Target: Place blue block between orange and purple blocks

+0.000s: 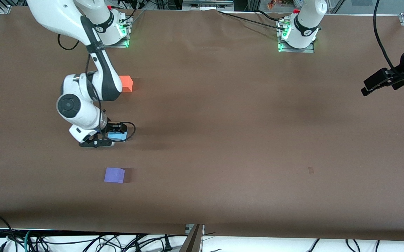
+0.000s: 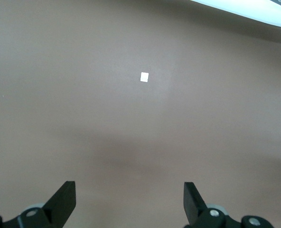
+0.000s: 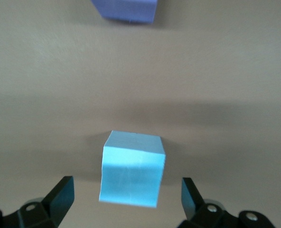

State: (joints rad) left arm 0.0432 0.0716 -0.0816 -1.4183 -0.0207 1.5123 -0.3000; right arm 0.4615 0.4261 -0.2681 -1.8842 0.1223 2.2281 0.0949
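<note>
The blue block (image 1: 117,135) sits on the brown table, between the orange block (image 1: 126,83), farther from the front camera, and the purple block (image 1: 114,175), nearer to it. My right gripper (image 1: 112,137) is above the blue block (image 3: 132,168). It is open. The right wrist view also shows the purple block's edge (image 3: 126,10). My left gripper (image 1: 373,85) is open and empty (image 2: 129,190), and waits above the left arm's end of the table.
The brown table cover (image 1: 244,133) is bare apart from the three blocks. A small faint mark (image 1: 311,170) lies toward the left arm's end. A tiny white square (image 2: 144,77) shows on the cover in the left wrist view. Cables hang below the table's front edge.
</note>
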